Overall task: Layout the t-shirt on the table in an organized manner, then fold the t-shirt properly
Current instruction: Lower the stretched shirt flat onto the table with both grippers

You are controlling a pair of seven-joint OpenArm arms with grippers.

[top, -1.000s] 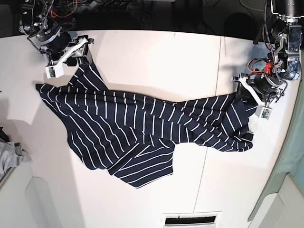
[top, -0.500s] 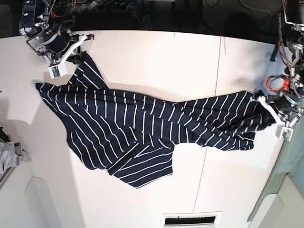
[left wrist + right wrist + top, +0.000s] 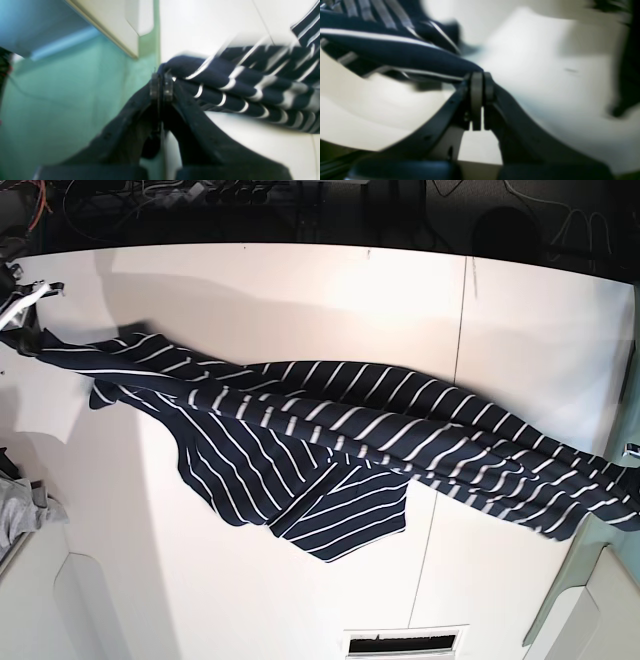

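Left wrist: left gripper [image 3: 161, 86] clamped tight on a t-shirt [image 3: 250, 85] edge, past the table [image 3: 212, 30] rim.

Right wrist, blurred: right gripper [image 3: 481, 86] pinched closed, seemingly on a hem.

Base: t-shirt [image 3: 330, 450] stretched taut across the table [image 3: 300, 290]. Spreading step; next, lowering it flat, unbunched.

- One striped t-shirt [image 3: 330, 435]
- One white table [image 3: 300, 300]
- One grey cloth [image 3: 18, 510]
- Two grippers: left gripper [image 3: 161, 83], right gripper [image 3: 482, 86]
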